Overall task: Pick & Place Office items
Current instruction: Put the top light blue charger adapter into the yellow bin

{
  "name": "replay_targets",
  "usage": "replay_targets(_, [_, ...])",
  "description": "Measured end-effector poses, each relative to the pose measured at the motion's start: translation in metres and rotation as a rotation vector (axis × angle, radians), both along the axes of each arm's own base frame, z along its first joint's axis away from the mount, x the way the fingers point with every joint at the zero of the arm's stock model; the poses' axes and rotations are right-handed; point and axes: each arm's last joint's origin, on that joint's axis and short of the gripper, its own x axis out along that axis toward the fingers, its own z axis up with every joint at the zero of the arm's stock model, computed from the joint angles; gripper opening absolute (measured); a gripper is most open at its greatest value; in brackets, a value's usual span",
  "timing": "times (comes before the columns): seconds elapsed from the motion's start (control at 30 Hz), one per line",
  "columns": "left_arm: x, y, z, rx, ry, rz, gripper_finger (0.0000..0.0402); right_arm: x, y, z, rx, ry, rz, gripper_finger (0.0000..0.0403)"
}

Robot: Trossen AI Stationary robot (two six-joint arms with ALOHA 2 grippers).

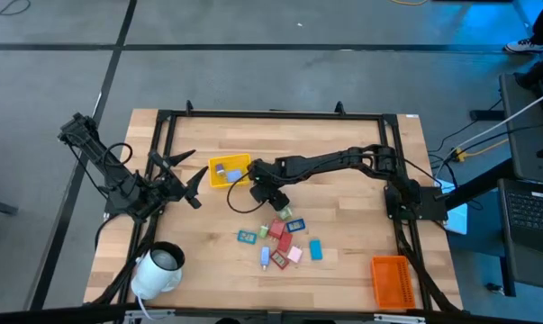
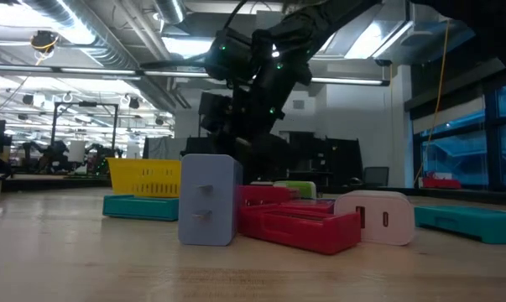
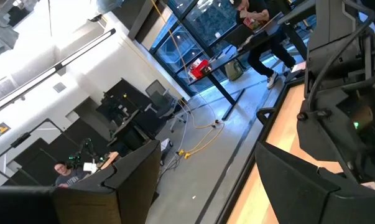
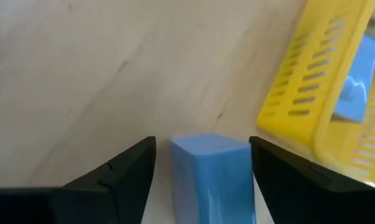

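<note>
High view: right claw [image 1: 269,195] sat mid-counter, just beside the yellow tray [image 1: 230,170], which already held one light blue piece [image 1: 223,169] and a small lavender one; the rest of the office items [image 1: 283,239] lay in a loose cluster nearer the front edge, well apart from the orange tray [image 1: 390,279] at the front right corner. Left claw [image 1: 183,180] waited near the left side of the counter [image 1: 343,261], fingers spread, holding nothing; white roll [image 1: 156,270] at the front left. Low view: right arm reached down to the right of the yellow tray, behind the pile; couldn't tell the grip from there. Left wrist view: only room and the other arm, nothing useful. Right wrist view: a light blue block [image 4: 212,177] stood between the two dark fingers [image 4: 112,180], small gaps visible on both sides, so I couldn't tell whether it was clamped or just framed; tray wall close ahead. My read: this was the grasp before the carry-to-tray step. To do it well, confirm firm contact on both block faces first, keep the block above the slotted rim, centre over the free floor beside the pieces already inside, then let go low so it doesn't bounce out or tip the light tray.
</note>
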Motion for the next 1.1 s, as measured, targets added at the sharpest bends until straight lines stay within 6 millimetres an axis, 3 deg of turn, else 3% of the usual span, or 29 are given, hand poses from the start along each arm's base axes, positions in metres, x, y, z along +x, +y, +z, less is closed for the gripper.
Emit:
replay_targets(0.47, [0.000, 0.000, 0.000, 0.001, 0.001, 0.000, 0.0261, 0.000, -0.005, -0.003, 0.020, 0.008, -0.051, 0.0257])
replay_targets(0.6, [0.000, 0.000, 0.000, 0.001, 0.001, 0.000, 0.0261, -0.001, -0.005, -0.003, 0.041, 0.013, -0.090, 0.0227])
replay_targets(0.87, [0.000, 0.000, 0.000, 0.001, 0.001, 0.000, 0.0261, -0.002, -0.005, -0.003, 0.094, 0.023, -0.185, 0.0117])
replay_targets(1.1, [0.000, 0.000, 0.000, 0.001, 0.001, 0.000, 0.0261, -0.002, 0.013, -0.003, 0.184, 0.037, -0.225, 0.0117])
